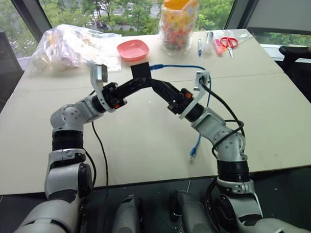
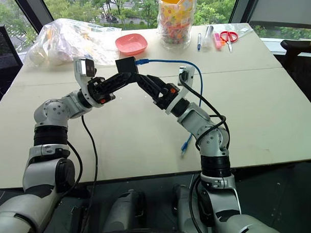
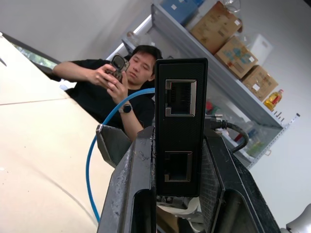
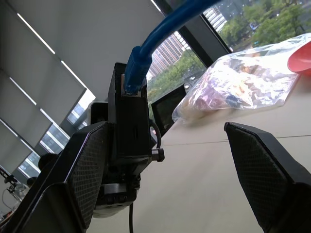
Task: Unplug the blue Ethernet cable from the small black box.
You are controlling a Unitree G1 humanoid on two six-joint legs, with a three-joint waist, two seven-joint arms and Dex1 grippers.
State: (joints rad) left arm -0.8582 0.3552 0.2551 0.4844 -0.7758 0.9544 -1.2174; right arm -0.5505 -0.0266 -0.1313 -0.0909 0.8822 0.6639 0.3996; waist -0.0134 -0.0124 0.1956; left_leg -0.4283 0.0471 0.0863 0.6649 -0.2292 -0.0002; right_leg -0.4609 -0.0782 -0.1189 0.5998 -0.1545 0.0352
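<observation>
**Box held up, cable still plugged in**

My left claw [image 1: 136, 82] is clamped on the small black box [image 1: 140, 71], lifted above the surface [image 1: 146, 142]. My right claw [image 1: 155, 86] stands spread wide just beside it. The blue cable [image 2: 169, 61] sits in the box's port, drooping past my right arm.

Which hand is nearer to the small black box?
Left. The left hand is shut on the small black box, holding it above the table; the right hand is open just beside it, not gripping.
</observation>
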